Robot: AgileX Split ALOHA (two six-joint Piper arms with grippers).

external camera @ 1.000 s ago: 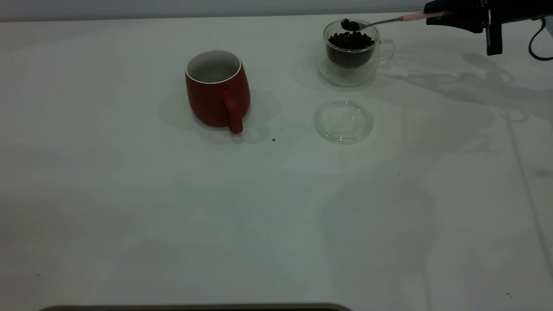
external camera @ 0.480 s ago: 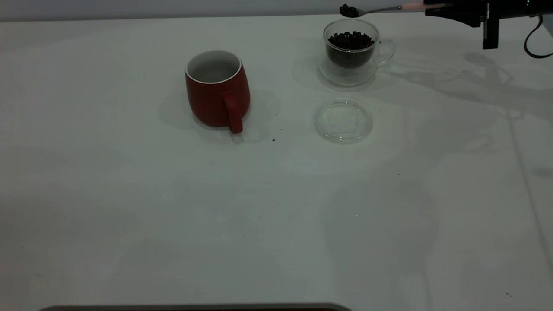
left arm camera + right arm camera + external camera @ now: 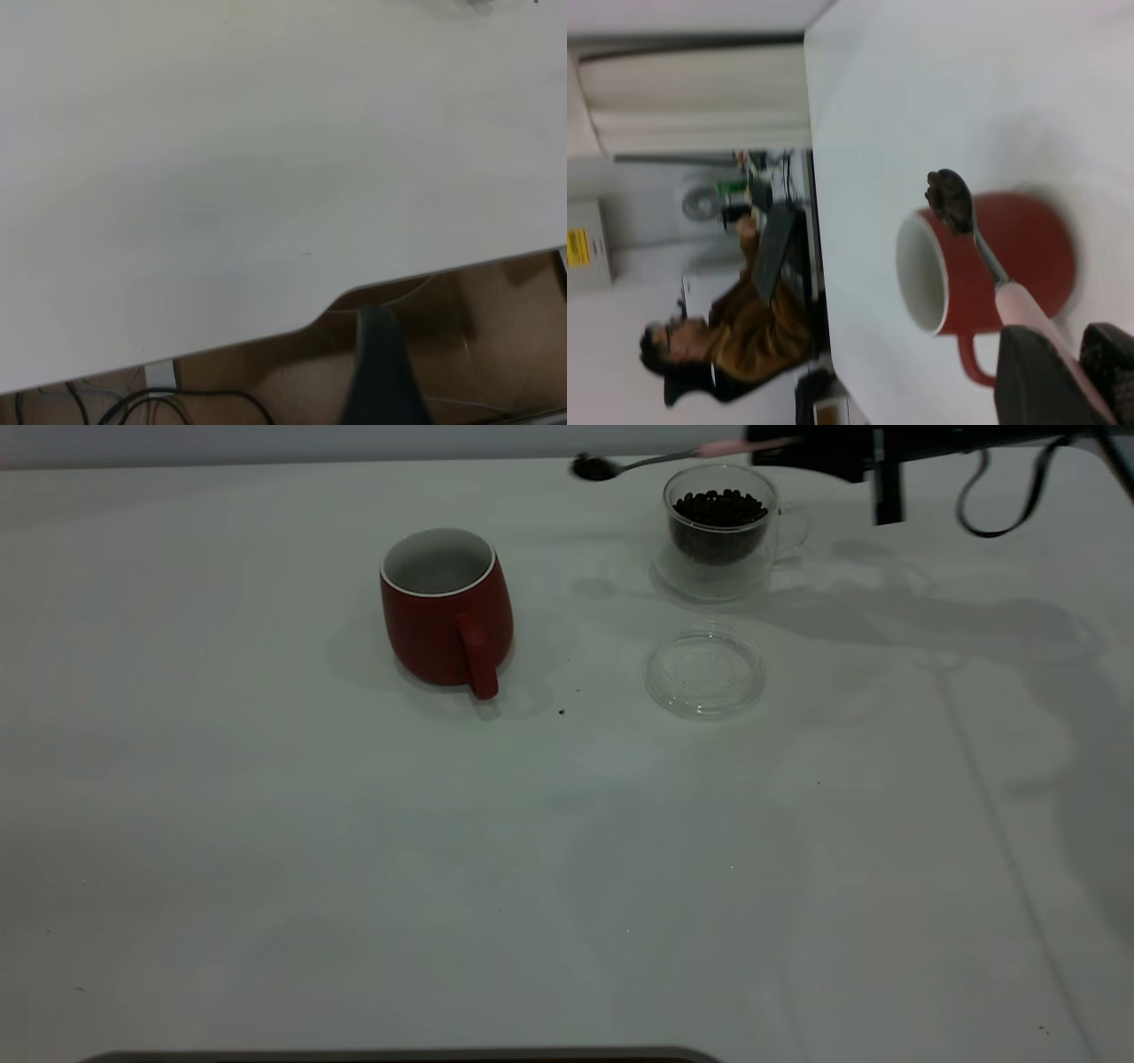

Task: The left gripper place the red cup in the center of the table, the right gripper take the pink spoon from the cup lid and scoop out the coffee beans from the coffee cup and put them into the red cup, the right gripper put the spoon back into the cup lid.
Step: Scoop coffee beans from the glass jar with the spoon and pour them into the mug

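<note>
Right gripper point(image 3: 769, 448) up behind the glass cup point(image 3: 722, 531), jaws clamped on the pink spoon point(image 3: 660, 460); spoon bowl heaped with beans point(image 3: 948, 194), between glass cup and red cup point(image 3: 446, 609); lid point(image 3: 705, 672) bare, just before the glass cup; left gripper unseen.

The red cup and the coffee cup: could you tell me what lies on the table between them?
Nothing: in the exterior view the table between the red cup and the coffee cup is bare. Only the pink spoon, loaded with coffee beans, hangs above that stretch.
</note>
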